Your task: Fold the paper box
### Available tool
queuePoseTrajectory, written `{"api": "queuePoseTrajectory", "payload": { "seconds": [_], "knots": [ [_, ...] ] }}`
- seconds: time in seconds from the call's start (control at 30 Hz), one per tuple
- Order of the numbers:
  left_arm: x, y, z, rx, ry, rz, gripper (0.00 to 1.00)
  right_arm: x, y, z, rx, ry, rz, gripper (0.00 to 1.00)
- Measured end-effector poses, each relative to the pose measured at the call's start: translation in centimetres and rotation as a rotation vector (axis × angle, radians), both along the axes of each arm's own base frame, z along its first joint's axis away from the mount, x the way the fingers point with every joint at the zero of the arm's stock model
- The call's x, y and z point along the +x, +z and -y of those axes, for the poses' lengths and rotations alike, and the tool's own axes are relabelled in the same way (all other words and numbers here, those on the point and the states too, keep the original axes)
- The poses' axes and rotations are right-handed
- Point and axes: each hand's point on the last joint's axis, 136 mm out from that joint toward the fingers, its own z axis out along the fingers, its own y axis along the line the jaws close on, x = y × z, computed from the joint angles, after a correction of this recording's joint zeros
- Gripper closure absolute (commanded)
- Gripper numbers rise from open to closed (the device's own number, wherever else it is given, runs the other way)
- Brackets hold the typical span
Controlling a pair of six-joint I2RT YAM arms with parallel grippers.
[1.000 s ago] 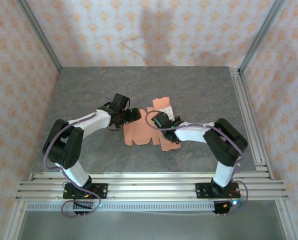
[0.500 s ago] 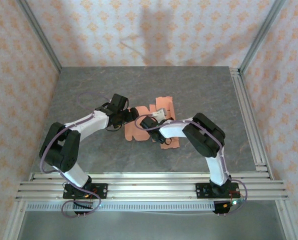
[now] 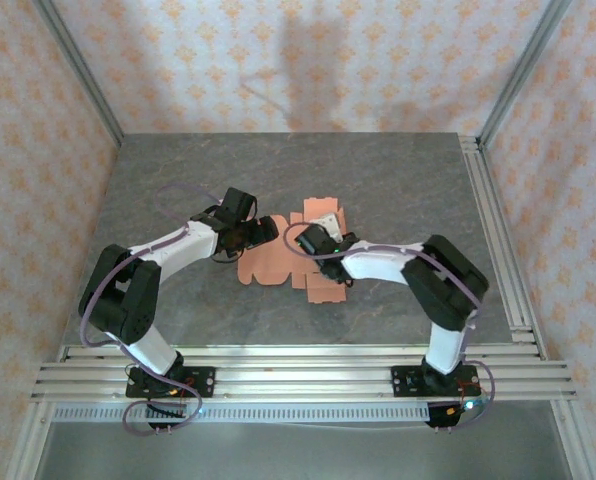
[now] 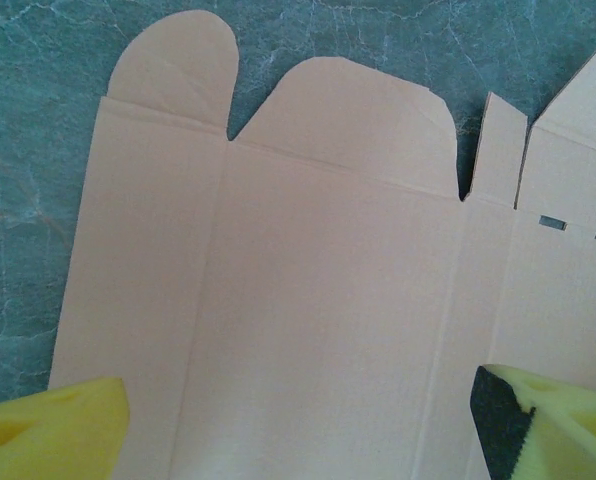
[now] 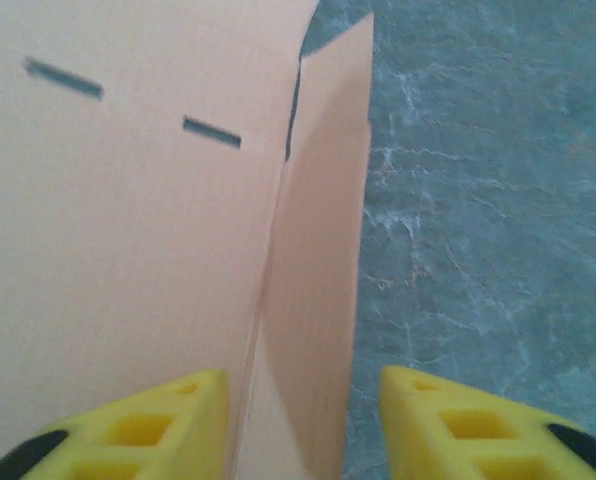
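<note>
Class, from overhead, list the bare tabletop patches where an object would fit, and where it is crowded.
Free: the far strip of grey marbled tabletop between the back wall and the salmon-orange flat card sheet; the right side up to the aluminium rail. Crowded: the middle, where left arm and right arm overlap the sheet.

This is a robotics lab test cell. A grey marbled desk [image 3: 398,180] is boxed in by aluminium frame posts [image 3: 78,70] and patterned backdrop panels [image 3: 298,60]. A left arm [image 3: 178,245] and a right arm [image 3: 388,262] are bolted to slotted rails [image 3: 298,365] along its near edge.
</note>
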Motion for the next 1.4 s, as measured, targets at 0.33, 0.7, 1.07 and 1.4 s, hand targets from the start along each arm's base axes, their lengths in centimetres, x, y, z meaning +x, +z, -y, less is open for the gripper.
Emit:
{"api": "queuePoseTrajectory", "payload": {
  "seconds": [0.33,0.7,1.07,1.4],
  "knots": [
    [1.1,0.8,3.1,-0.039,-0.064,0.016,0.11,0.4,3.1,0.9,0.466,0.002,0.017,0.32],
    [2.0,-1.2,6.1,-0.080,-0.108,-0.019,0.13,-1.8,0.4,1.9,0.756,-0.064,-0.049,0.51],
    [1.4,-2.3,5.8,-0.087,-0.086,-0.035,0.13,-1.4,-2.2,1.5,0.820,-0.074,-0.116,0.77],
    [1.4,-2.4,5.8,-0.092,-0.078,-0.036,0.13,-1.7,-2.3,1.4,0.813,-0.040,-0.110,1.00]
  ]
}}
